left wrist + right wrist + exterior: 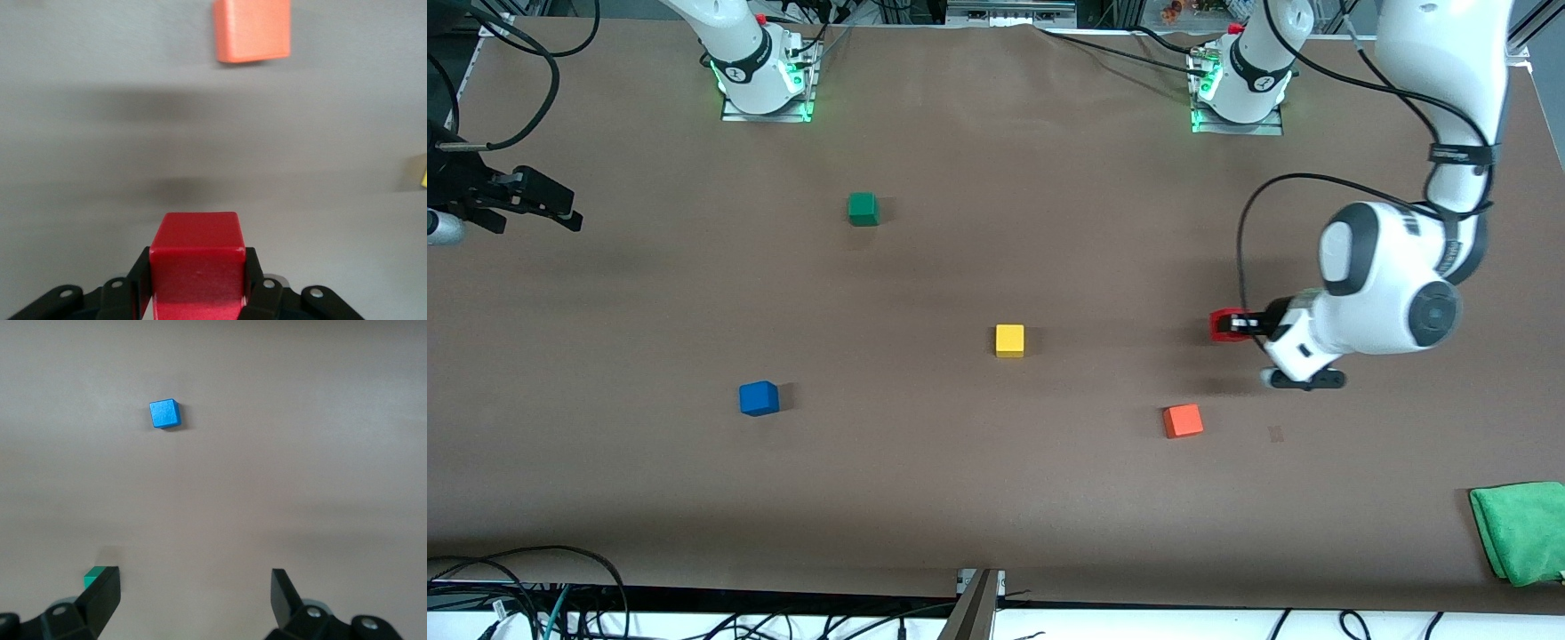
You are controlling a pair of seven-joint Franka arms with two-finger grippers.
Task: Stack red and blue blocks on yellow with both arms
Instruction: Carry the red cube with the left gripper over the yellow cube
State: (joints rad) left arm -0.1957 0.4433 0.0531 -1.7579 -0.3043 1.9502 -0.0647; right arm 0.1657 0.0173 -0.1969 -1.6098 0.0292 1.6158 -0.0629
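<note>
Red block (pixel 1224 325) | pinched in left gripper (pixel 1238 325) jaws, frame right, above desk | right gripper (pixel 195 593) jaws spread, waiting | you risk nudging yellow cube (pixel 1010 340) if placement drifts

Robotics lab bench. Two white arms bolted on metal base plates (pixel 765 111) with green indicator lights, at one edge of a wide table (pixel 996 498) covered in plain brown matting. Black cables (pixel 525 587) loose along the table edges. Small coloured test cubes scattered on top; folded green cloth (pixel 1520 529) at one corner.
</note>
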